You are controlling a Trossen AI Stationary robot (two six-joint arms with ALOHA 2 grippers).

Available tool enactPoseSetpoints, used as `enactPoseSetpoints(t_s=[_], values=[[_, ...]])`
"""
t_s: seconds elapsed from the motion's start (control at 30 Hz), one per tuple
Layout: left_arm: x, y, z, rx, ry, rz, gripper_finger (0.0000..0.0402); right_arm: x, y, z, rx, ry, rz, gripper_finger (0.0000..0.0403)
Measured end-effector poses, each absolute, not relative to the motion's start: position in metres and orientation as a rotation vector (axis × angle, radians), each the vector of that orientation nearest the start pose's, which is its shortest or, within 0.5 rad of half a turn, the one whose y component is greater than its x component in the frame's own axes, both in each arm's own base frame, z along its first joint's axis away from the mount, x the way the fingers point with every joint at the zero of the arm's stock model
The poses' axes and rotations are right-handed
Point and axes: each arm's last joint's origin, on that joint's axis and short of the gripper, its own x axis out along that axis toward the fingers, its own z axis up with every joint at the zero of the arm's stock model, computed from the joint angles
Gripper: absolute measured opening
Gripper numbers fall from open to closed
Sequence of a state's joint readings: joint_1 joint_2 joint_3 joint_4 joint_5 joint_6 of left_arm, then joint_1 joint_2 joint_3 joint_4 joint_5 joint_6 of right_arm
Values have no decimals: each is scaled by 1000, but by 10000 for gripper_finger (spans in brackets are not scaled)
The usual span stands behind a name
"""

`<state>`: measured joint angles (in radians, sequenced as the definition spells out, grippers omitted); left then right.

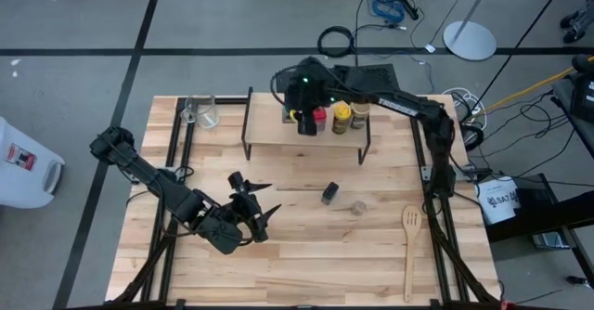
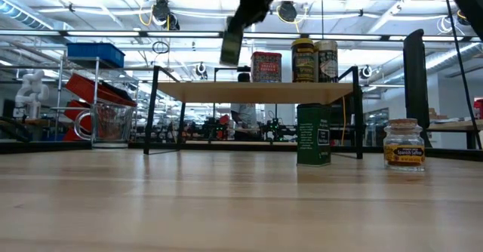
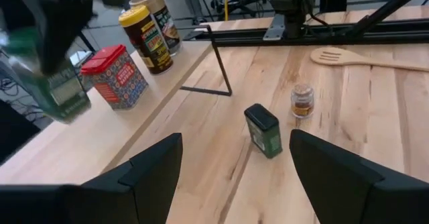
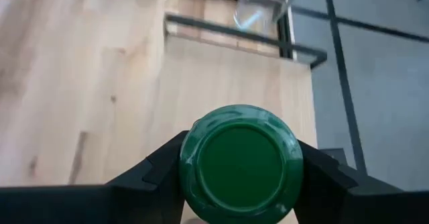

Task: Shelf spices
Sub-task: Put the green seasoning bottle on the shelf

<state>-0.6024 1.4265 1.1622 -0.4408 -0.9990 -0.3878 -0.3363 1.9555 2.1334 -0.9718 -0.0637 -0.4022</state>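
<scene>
A: High view first: how many spices are up on the shelf (image 1: 278,129)?

B: 3 stand on the plank: the red square tin (image 1: 319,120), the yellow-lidded jar (image 1: 342,117) and the tan jar (image 1: 360,114), bunched toward the right half. A 4th, the green-lidded jar (image 4: 240,162), is clamped between the fingers of the right gripper (image 1: 304,117), which hangs above the plank just left of the red tin. It is not set down yet; from table height the jar (image 2: 232,44) shows tilted, clear of the wood.

A: And what's left?

B: 2 on the tabletop: the dark green tin (image 1: 329,193) and the tiny brown jar (image 1: 358,206), close together in front of the shelf. I'd call it a bit over half done.

A: Room to work?

B: The plank's left half is bare. A clear glass cup (image 1: 203,112) sits off that end, well apart. The wooden spatula (image 1: 410,245) lies to the right of the 2 leftovers.

A: The other arm?

B: The left gripper (image 1: 252,208) waits high over the table's left side, fingers spread wide, holding nothing.
</scene>
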Motion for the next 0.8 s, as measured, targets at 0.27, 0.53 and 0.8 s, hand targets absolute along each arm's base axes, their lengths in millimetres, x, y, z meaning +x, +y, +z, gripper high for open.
enactPoseSetpoints(t_s=[0.27,0.53,0.8], values=[[257,-147,303,175,417,498,286,385,-166,370,-149,872,-57,197],[256,-145,304,217,391,565,286,377,-172,370,-108,888,-28,198],[257,-145,304,225,391,564,286,376,-173,369,-82,888,-16,198]])
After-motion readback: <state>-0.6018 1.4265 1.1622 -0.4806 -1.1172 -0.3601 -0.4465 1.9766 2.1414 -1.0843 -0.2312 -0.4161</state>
